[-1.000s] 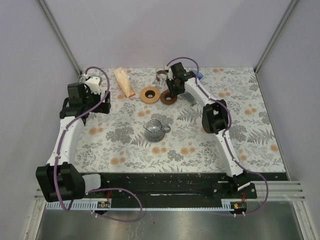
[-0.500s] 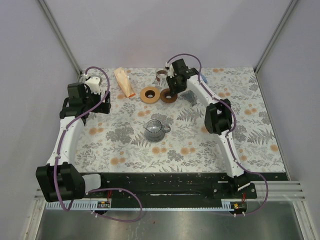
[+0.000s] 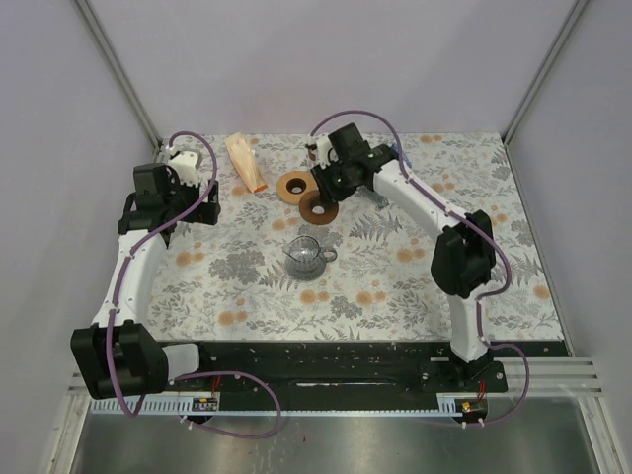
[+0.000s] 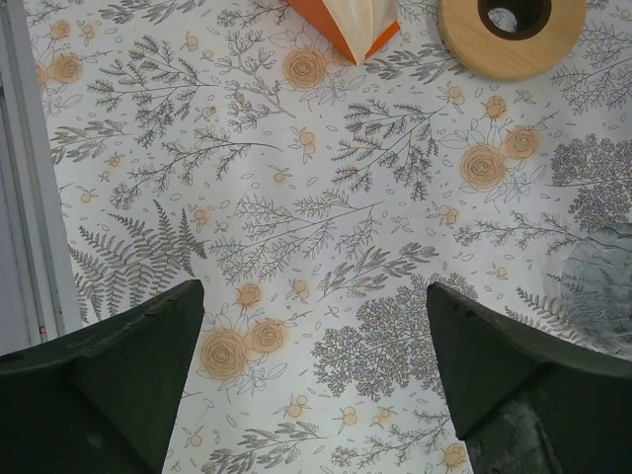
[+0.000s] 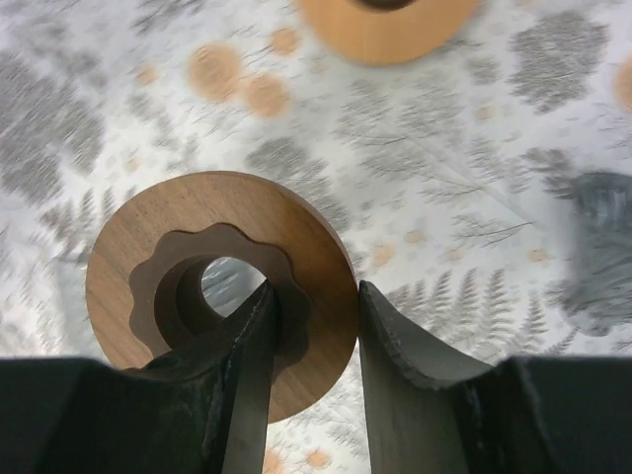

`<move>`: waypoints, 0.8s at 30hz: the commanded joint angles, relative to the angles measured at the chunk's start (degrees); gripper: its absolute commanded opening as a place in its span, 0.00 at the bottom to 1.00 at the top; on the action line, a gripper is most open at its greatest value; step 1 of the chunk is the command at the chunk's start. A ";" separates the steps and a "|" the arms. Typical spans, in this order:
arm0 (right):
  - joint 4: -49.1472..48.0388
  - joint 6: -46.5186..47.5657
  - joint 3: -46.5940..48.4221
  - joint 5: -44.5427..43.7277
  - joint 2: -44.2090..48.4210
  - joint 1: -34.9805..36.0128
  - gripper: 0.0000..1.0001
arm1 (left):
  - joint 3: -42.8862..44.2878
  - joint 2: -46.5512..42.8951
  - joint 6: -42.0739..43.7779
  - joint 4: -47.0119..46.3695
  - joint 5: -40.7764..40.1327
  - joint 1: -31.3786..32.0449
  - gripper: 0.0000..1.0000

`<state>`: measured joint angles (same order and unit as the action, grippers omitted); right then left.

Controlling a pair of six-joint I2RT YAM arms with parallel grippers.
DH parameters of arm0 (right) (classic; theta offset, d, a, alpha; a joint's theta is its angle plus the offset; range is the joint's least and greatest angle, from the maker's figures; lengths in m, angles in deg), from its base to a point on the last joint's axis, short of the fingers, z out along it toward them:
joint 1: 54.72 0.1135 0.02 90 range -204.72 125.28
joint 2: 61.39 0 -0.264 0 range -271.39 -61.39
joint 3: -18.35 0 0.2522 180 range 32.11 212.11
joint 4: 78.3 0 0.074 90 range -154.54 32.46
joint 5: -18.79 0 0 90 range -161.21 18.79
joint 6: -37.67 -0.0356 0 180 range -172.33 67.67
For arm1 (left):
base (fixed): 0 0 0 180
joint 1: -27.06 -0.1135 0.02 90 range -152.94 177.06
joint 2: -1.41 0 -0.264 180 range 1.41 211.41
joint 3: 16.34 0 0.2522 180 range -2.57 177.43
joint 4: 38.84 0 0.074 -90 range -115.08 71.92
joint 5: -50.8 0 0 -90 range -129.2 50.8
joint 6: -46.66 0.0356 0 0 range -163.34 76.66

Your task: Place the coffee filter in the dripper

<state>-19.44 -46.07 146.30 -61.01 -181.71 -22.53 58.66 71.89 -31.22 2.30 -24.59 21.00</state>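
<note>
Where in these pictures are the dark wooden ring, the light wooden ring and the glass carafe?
dark wooden ring (image 5: pixel 212 212): right wrist view, upper band of its face.
light wooden ring (image 4: pixel 509 57): left wrist view, its lower rim.
glass carafe (image 3: pixel 304 257): top external view, its body.

Floral tablecloth (image 3: pixel 395 286) enclosed by plain lilac walls (image 3: pixel 326 59).

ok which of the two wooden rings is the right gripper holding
The dark brown ring: the right gripper pinches its rim, one finger through the hole. The light tan ring lies apart, untouched.
</note>
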 commanded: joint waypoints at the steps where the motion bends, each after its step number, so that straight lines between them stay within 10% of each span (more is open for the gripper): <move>1: -7.30 1.48 -10.54 1.84 11.04 6.39 0.00 | -0.41 -1.13 0.27 -1.71 1.30 -0.35 0.99; 24: -9.42 6.31 -14.61 -5.71 6.41 14.13 0.06 | -0.59 -0.69 0.19 -1.80 1.65 -0.88 0.99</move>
<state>-26.63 -41.15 130.15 -65.86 -174.69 -9.29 58.00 71.89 -31.24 2.39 -23.98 20.49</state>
